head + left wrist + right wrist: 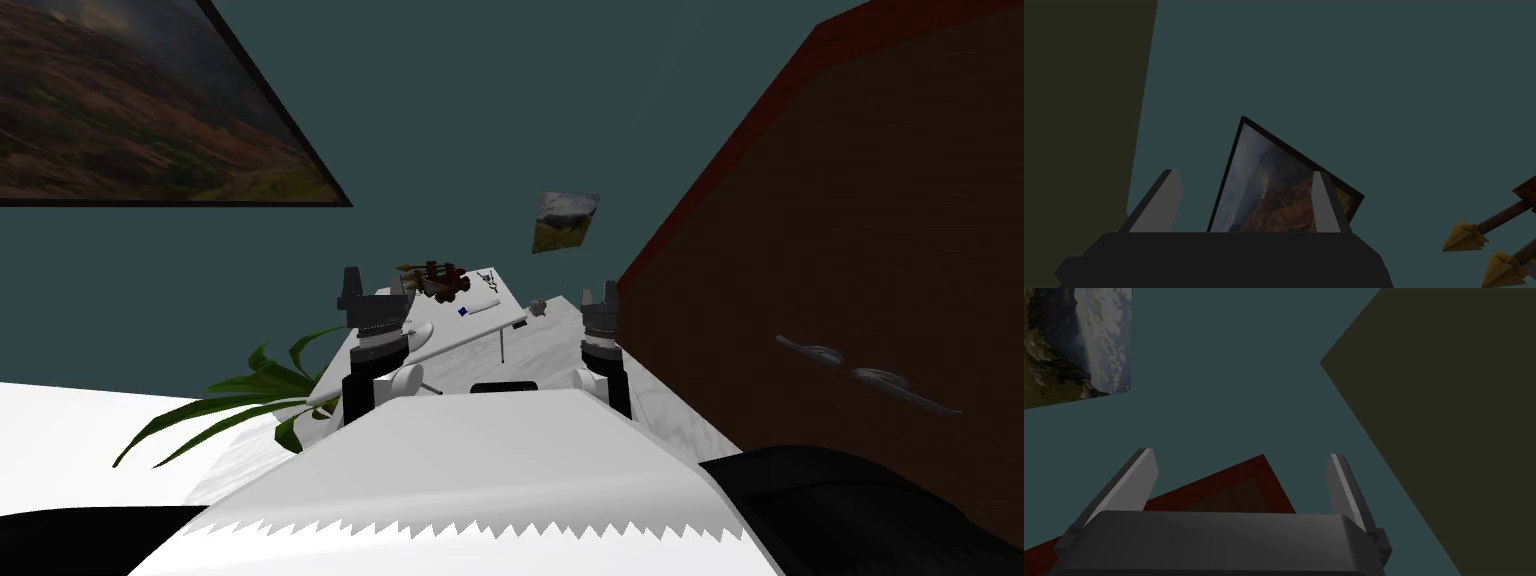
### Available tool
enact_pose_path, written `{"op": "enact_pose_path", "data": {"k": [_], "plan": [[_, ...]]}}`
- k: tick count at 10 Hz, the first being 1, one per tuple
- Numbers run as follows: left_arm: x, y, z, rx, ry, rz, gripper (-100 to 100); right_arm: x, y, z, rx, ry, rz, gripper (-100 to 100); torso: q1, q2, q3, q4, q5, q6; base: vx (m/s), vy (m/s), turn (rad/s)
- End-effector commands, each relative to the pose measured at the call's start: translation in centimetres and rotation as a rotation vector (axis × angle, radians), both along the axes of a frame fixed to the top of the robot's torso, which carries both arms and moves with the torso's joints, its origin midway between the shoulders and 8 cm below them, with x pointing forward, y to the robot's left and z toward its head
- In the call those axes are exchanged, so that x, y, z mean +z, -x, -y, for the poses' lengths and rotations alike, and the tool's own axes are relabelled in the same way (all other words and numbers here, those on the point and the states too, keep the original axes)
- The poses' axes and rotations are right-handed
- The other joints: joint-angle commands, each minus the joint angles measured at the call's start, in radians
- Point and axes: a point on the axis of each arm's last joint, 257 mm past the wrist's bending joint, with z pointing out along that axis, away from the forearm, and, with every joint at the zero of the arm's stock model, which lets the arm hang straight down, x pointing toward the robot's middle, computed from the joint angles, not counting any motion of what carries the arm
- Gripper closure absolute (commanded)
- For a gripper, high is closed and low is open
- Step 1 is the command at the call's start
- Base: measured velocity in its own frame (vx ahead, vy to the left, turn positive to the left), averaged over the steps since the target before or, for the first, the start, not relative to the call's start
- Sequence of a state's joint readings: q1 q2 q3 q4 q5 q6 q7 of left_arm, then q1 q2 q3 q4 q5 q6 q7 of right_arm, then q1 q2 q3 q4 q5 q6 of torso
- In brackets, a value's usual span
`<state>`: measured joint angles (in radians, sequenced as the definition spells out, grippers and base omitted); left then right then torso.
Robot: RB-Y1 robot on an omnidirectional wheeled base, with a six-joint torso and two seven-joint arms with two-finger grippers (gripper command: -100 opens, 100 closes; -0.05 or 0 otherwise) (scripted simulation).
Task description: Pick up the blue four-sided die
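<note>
The blue die (462,311) is a tiny dark blue shape lying on the white table (560,345), towards its far end. My left gripper (352,275) is raised above the table's left side, fingers pointing up and open with nothing between them (1245,173). My right gripper (600,290) is held up over the floor to the right of the table, also open and empty (1239,453). Both grippers are nearer to me than the die and well apart from it.
A brown model with gold arrow tips (436,279) (1464,237) stands beyond the die. A white stick (483,305) lies near it, and a small grey piece (537,308) on the floor beyond. A plant (250,395) grows left; a brown cabinet with handles (860,375) stands right.
</note>
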<state>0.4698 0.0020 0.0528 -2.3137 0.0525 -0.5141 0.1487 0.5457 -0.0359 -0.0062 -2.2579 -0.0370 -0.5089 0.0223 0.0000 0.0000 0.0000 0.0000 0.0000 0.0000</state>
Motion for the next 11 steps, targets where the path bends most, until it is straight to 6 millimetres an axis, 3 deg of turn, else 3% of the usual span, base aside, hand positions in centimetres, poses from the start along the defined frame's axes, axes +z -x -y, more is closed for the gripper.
{"op": "enact_pose_path", "data": {"k": [1,5,11], "plan": [[-0.6,-0.3,0.1,-0.004,-0.032,-0.028,-100,0.0,0.0,0.0,0.0,0.0,0.0,0,0.0,0.0,0.0,0.0,0.0,0.0,-0.002,-0.009,-0.078],[-4.3,-1.6,-1.0,0.012,-0.132,-0.175,-100,0.0,0.0,0.0,0.0,0.0,0.0,0,-0.001,0.001,0.001,0.0,0.0,0.0,-0.012,-0.023,-0.137],[-13.9,-2.2,-6.4,0.112,-0.268,-0.52,-100,0.0,0.0,0.0,0.0,0.0,0.0,0,-0.002,0.003,0.002,0.001,-0.001,0.0,-0.027,-0.041,-0.246]]}}
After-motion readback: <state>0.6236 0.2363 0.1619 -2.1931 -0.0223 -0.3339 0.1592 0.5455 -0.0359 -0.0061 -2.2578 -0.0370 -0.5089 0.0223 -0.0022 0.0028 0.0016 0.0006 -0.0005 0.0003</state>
